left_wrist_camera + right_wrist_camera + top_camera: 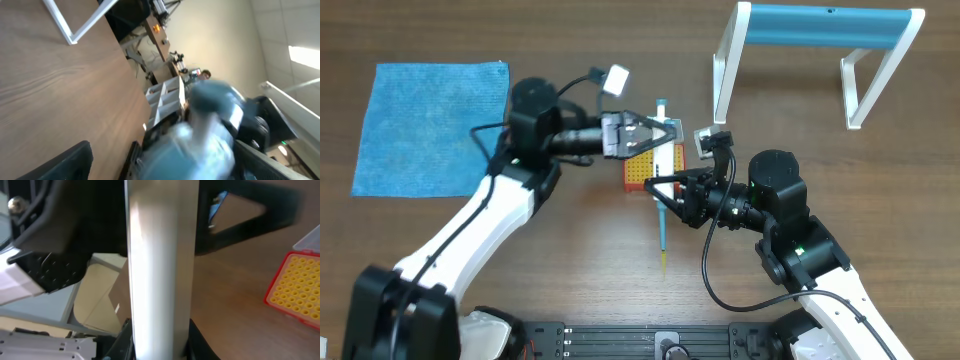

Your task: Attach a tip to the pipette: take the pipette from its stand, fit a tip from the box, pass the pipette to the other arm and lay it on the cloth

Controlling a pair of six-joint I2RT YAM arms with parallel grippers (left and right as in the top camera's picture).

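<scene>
Two of my arms meet over the middle of the table [570,275] in the top view. My right gripper [663,186] has its fingers clamped on the pipette [663,232], which runs down the frame from a blue head to a yellow tip [664,260] at its lower end. My left gripper [665,135] sits at the pipette's upper part, over the orange tip box [638,172], which both arms half hide. Whether the left one grips, I cannot tell. The blue cloth [430,130] lies at upper left, well apart, and the stand [820,28] is at upper right.

From my left wrist, the pipette's head is a blurred blue-grey mass at lower centre with no detail to read. A white leg of the stand crosses the upper left.

From my right wrist, the white shaft rises through the centre from between my fingers, both ends cut off. One corner of the tip box shows at the right edge.
</scene>
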